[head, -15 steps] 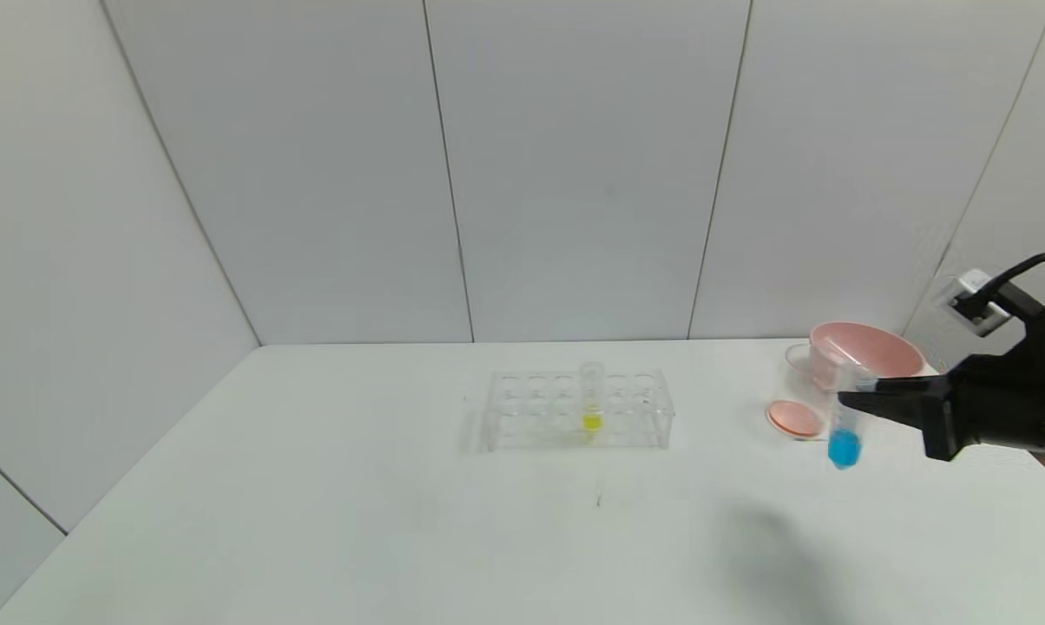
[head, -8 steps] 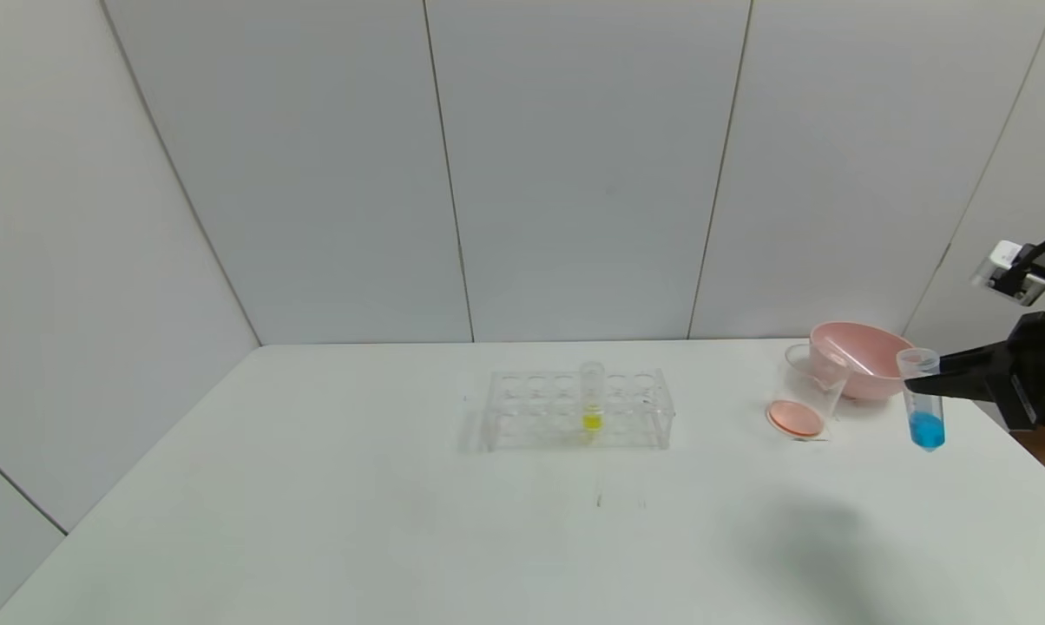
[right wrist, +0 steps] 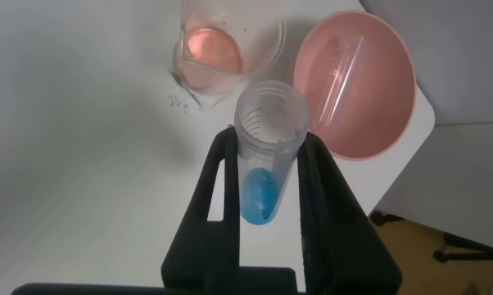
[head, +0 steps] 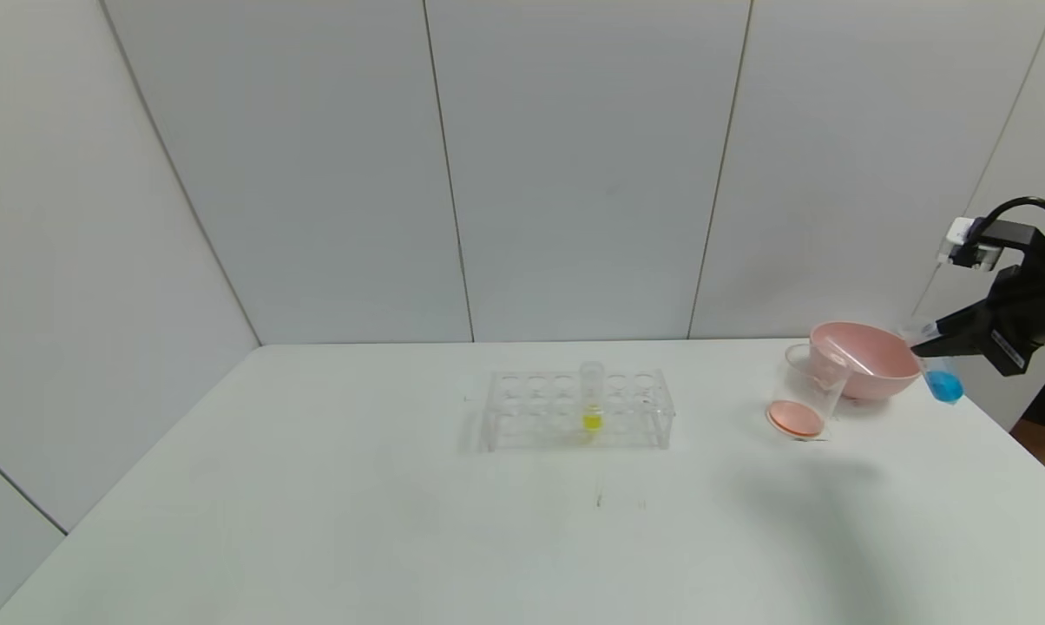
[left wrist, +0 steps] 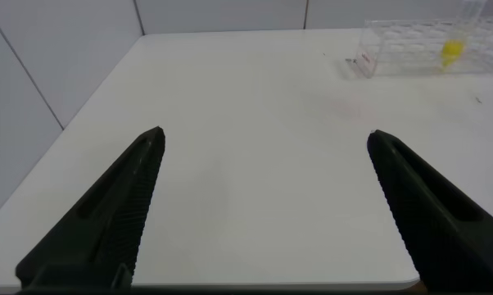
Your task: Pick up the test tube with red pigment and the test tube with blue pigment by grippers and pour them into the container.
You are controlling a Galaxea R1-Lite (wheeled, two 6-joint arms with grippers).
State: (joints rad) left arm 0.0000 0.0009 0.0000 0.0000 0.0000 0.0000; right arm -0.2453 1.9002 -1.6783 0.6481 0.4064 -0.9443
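My right gripper (head: 922, 344) is shut on the test tube with blue pigment (head: 943, 383), held in the air just right of the pink bowl (head: 875, 379). In the right wrist view the tube (right wrist: 264, 192) sits between the fingers (right wrist: 328, 188), mouth open, blue liquid at its bottom, slightly tilted. The container (head: 805, 392), a clear beaker, stands left of the bowl with orange-red liquid in its base; it also shows in the right wrist view (right wrist: 228, 51). No tube with red liquid is in view. My left gripper (left wrist: 264, 138) is open over bare table.
A clear empty tube (right wrist: 346, 71) lies inside the pink bowl (right wrist: 384, 115). A clear tube rack (head: 575, 410) with a yellow-liquid tube (head: 592, 401) stands mid-table. The table's right edge is close under my right arm.
My right gripper has carried the blue tube to the right, from in front of the beaker to the far side of the pink bowl. Nothing else moved.
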